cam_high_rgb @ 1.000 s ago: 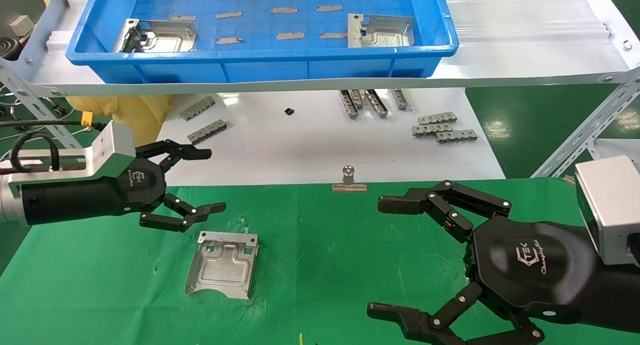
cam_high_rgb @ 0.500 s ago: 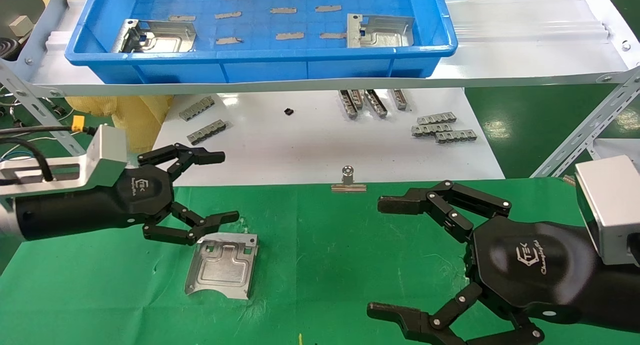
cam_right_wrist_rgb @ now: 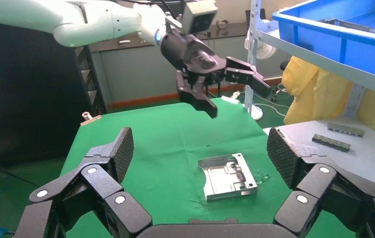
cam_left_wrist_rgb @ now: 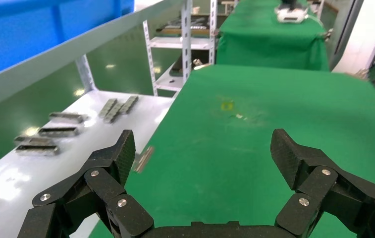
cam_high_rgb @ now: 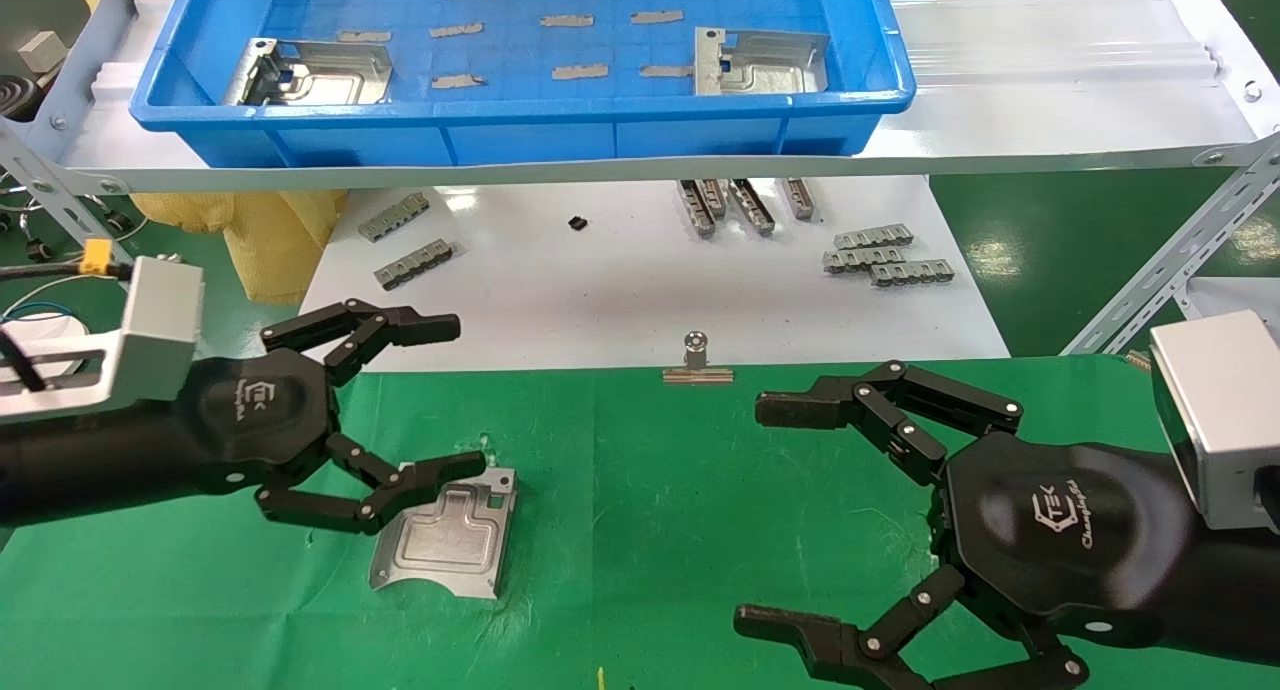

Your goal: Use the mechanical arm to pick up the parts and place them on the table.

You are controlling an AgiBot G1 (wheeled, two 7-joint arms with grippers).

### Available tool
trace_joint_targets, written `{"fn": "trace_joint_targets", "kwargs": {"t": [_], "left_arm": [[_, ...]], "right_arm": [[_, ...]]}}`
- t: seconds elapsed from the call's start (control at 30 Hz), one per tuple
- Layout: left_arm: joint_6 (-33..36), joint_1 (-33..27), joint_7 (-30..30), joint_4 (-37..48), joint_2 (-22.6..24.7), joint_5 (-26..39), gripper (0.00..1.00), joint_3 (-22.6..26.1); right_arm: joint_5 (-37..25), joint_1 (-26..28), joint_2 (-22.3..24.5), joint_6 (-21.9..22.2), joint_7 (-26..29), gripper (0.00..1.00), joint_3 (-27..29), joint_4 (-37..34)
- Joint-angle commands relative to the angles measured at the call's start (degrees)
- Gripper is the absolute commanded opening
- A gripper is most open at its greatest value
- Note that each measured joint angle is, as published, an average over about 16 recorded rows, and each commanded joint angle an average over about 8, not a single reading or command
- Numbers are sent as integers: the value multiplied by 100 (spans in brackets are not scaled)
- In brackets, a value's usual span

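Black link fingers of the left gripper (cam_high_rgb: 440, 395) are spread wide, and nothing is between the jaws. In the head view its lower finger crosses over the far edge of one silver part (cam_high_rgb: 445, 540). From the right wrist view the left gripper (cam_right_wrist_rgb: 225, 87) hangs above that part (cam_right_wrist_rgb: 227, 176) with clear air between them, so it does not touch the metal.

This part lies flat on the green cloth surface (cam_high_rgb: 640, 470), with its folded flange toward the white tabletop (cam_high_rgb: 620, 280). I judge that it is already delivered, so one part of the task is done.

The right gripper (cam_high_rgb: 770, 515) waits high over the green surface on the robot's right, well apart from the part. Its jaws are also spread wide and hold nothing.

Farther away, on the shelf above, stands the blue tray (cam_high_rgb: 520, 120). Two more silver parts are in it: one near its left end (cam_high_rgb: 315, 70) and one near its right end (cam_high_rgb: 760, 60). Between them lie small flat grey tape pieces (cam_high_rgb: 570, 45), which do not belong to the task. On the white tabletop under the shelf there are grey ribbed strips (cam_high_rgb: 885, 255), and a silver binder clip (cam_high_rgb: 697, 362) holds the cloth at its edge.

So, in my judgement, about one third is finished: one part is on the surface, and two in the tray must be picked up and brought down.
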Motion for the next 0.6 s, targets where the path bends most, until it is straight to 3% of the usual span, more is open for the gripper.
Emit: {"fn": "trace_joint_targets", "kwargs": {"t": [0.03, 0.6], "left_arm": [[-19, 135, -150, -247, -67, -48, 100, -118], [-182, 1278, -1423, -2342, -633, -458, 100, -1119]], "right_arm": [[0, 0, 0, 0, 0, 100, 0, 0], [1, 0, 0, 0, -1, 100, -1, 0]]}}
